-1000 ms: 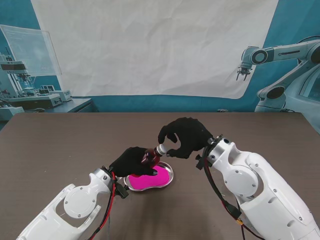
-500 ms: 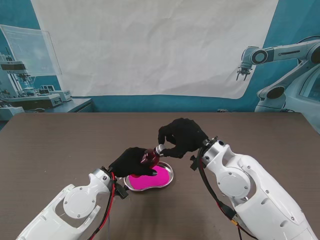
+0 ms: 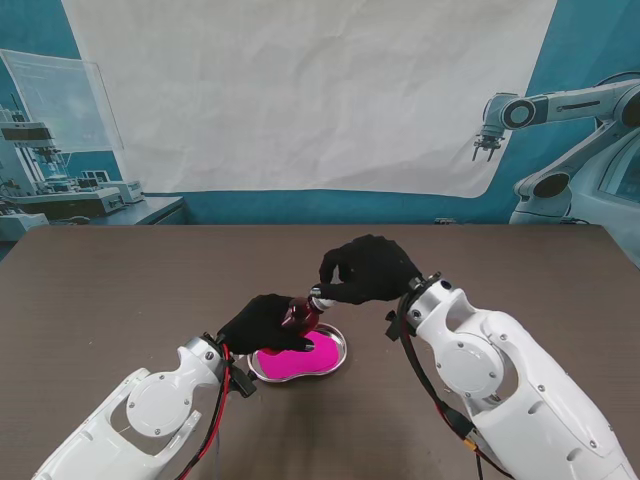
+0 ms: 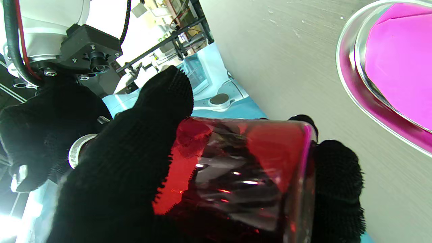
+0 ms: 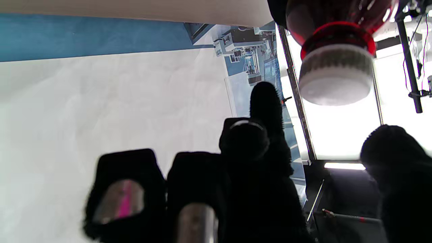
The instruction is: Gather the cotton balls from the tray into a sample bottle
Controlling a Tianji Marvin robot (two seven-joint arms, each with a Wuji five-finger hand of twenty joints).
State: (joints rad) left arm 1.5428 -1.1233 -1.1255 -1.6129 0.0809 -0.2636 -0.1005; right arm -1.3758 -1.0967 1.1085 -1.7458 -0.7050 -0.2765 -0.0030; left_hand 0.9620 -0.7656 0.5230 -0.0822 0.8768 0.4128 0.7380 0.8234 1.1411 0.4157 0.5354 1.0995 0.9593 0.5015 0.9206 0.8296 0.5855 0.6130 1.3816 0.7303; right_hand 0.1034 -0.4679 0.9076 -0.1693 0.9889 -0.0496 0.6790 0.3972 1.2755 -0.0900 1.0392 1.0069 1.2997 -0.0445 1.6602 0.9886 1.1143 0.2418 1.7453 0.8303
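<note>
My left hand [image 3: 262, 322] is shut on a dark red sample bottle [image 3: 299, 314], held tilted over the tray with its neck pointing away from me. The same bottle [image 4: 243, 182] fills the left wrist view inside my black-gloved fingers. Its white ribbed cap [image 3: 321, 297] is on the neck. My right hand [image 3: 368, 270] hovers just beyond the cap [image 5: 335, 77]. Its index finger and thumb [image 5: 393, 152] stand apart on either side of the cap, and the right wrist view shows a gap to it. The kidney-shaped steel tray [image 3: 335, 357] has a magenta lining [image 4: 401, 64]. No cotton balls can be made out.
The brown table top [image 3: 120, 290] stretches on all sides of the tray. A white backdrop sheet hangs behind the table's far edge. Lab equipment stands off the table at the far left, and a pictured robot arm is at the far right.
My right hand has turned a little and its fingers have shifted around the cap, with the forearm moving slightly toward the left. The left hand and bottle have stayed in place.
</note>
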